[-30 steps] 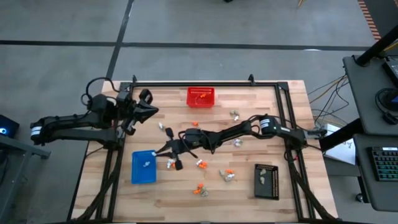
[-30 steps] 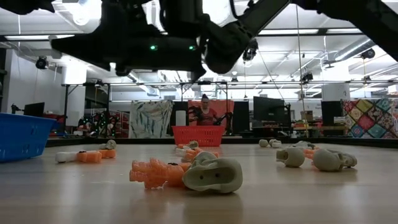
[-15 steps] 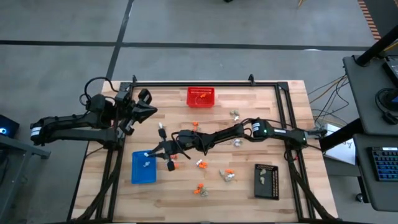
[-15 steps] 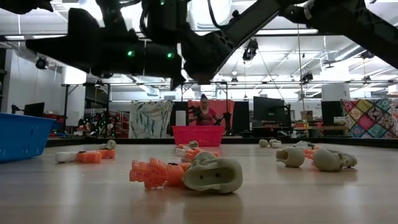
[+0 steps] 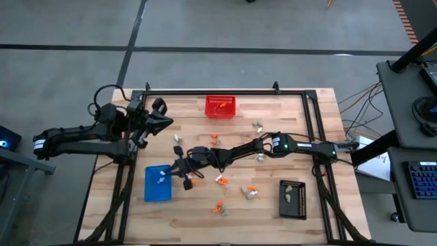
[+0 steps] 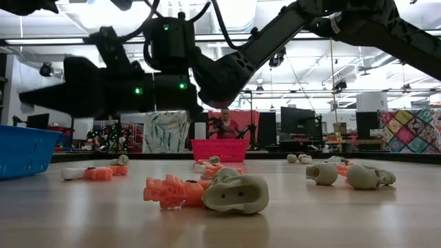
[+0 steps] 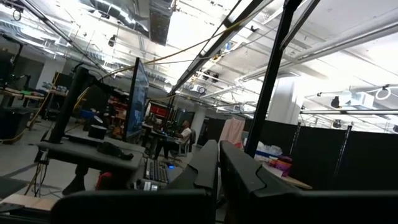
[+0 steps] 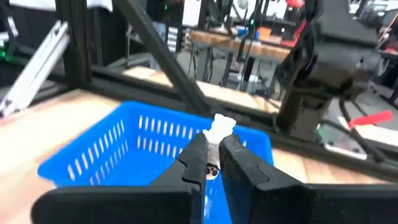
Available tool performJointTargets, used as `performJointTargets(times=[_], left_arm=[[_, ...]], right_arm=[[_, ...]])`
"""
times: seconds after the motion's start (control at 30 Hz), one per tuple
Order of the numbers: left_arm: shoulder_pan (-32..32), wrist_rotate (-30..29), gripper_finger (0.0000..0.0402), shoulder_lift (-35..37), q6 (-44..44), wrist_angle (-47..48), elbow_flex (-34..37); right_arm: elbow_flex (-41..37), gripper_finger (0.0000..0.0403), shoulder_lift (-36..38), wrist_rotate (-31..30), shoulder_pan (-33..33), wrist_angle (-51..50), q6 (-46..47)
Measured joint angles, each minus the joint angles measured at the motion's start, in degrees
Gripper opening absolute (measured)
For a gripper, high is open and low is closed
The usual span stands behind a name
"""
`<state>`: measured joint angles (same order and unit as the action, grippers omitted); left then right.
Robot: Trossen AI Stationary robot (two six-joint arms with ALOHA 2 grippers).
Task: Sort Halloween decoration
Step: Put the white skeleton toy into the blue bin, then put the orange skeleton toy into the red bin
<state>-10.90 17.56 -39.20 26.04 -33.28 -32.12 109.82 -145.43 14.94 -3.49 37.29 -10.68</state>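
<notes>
My right gripper reaches level across the table from its right side. It is shut on a small white trinket at the far right corner of the blue tray. In the tray lies another white trinket. Orange, white and grey-beige trinkets lie scattered on the wooden table. At the table's far left my left gripper waits shut, raised and pointing upward, touching nothing. My right gripper pinches the white trinket's lower part between the free ends of its two fingers. The fingers lie level and come from the table's right. The trinket sticks out past the fingertips and is lifted clear, just above the blue tray's rim.
A red mesh basket stands at the far edge. A black tray with pale pieces sits near right. An orange trinket and a grey-beige one lie close to the near edge. Black frame rails border the table.
My right gripper has gone toward the table's left edge and down, toward the blue tray. It stays shut on the white trinket, which has travelled with it.
</notes>
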Motion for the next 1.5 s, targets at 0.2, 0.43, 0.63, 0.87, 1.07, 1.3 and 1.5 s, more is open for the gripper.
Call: performJointTargets(times=[0.2,0.43,0.63,0.87,1.07,1.3,1.5], left_arm=[[0.0,0.0,0.0000,-0.1,-0.4,-0.1,0.0],[0.0,0.0,0.0000,-0.1,-1.1,-0.1,0.0],[0.0,0.0,0.0000,-0.1,-1.5,-0.1,0.0],[0.0,0.0,0.0000,-0.1,-1.5,-0.1,0.0],[0.0,0.0,0.0000,-0.1,-1.5,0.0,0.0],[0.0,0.0,0.0000,-0.1,-1.5,0.0,0.0],[0.0,0.0,0.0000,-0.1,0.1,0.8,0.0]], right_arm=[[0.0,0.0028,0.0,0.0,0.0,-2.0,0.1],[0.0,0.0030,0.0,0.0,0.0,-3.2,0.2],[0.2,0.0061,0.0,-0.1,0.0,-3.6,0.2],[0.2,0.0114,0.0,-1.5,0.0,-3.6,1.9],[0.2,0.0135,0.6,-1.5,0.0,-3.7,2.1],[0.3,0.0136,1.0,-1.5,0.0,-4.6,2.2],[0.3,0.0125,6.1,-1.5,0.0,-15.4,0.8]])
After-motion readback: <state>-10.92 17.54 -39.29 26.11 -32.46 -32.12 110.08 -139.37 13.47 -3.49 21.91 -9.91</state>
